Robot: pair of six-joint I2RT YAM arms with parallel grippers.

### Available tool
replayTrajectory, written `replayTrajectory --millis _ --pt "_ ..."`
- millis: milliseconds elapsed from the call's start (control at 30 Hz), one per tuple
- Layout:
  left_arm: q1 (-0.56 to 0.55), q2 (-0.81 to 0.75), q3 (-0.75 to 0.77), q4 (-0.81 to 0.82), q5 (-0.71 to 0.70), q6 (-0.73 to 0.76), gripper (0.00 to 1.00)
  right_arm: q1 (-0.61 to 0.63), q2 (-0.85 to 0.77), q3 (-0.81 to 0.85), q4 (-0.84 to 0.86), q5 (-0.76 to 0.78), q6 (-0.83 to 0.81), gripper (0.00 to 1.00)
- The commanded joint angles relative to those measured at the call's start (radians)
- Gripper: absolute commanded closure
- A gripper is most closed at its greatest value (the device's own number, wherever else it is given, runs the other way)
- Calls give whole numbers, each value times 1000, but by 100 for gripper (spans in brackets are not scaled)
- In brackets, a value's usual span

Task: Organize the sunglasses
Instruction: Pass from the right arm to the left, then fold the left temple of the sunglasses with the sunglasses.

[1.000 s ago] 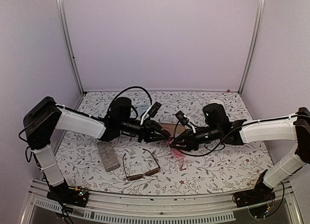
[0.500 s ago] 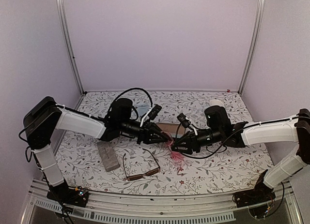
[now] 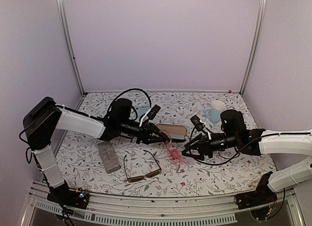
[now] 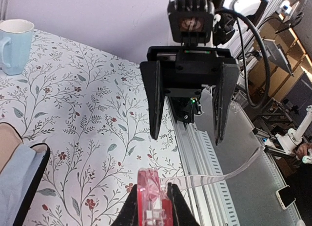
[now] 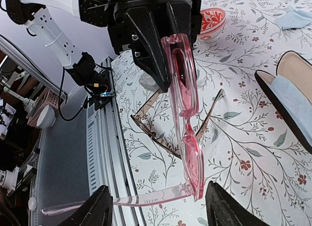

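**Slip risk on a one-ended pinch**

Grip is the weak point. The left gripper (image 3: pixel 163 137) is closed tight on one outer end of the translucent pink-red plastic sunglasses (image 3: pixel 174 153), which hang from it over the middle of the bench (image 3: pixel 219 172), just on the front-edge side of the open black oval case (image 3: pixel 173 132). Whether the low end touches the floral surface I cannot tell. The right gripper (image 3: pixel 187 150) faces the pair with its jaws spread wide, holding nothing, a little towards the right edge and clear of the frame.

Smooth plastic held so far from its middle is likely to swivel or slide out if the wrist turns quickly. One clear temple stands unfolded and points towards the front edge of the bench. If a finger comes in off line it could hook that temple and lever the frame out of the pinch, or bend the hinge.

A dropped pair would probably land next to the thin brown-framed sunglasses (image 3: pixel 142 170), which lie open near the front edge beside the grey rectangular case (image 3: pixel 108 156). With a temple out, the pink pair also looks unlikely to seat in the case.
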State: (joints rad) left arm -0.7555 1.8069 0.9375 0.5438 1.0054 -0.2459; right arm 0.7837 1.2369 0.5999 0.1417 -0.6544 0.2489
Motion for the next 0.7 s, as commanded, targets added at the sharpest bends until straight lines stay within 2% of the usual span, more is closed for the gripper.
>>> replayTrajectory --millis 0,133,400,667 --pt "31 -49 8 77 20 -78 85 -8 -58 -50 -61 58 -11 33" --pt "46 -58 26 113 21 -153 85 -5 -48 -88 -23 31 -5 28" --pt "48 -50 58 129 20 -207 84 17 31 -75 9 32 -26 21" --pt "42 -37 51 144 18 -225 84 22 76 -38 125 -17 -9 20"
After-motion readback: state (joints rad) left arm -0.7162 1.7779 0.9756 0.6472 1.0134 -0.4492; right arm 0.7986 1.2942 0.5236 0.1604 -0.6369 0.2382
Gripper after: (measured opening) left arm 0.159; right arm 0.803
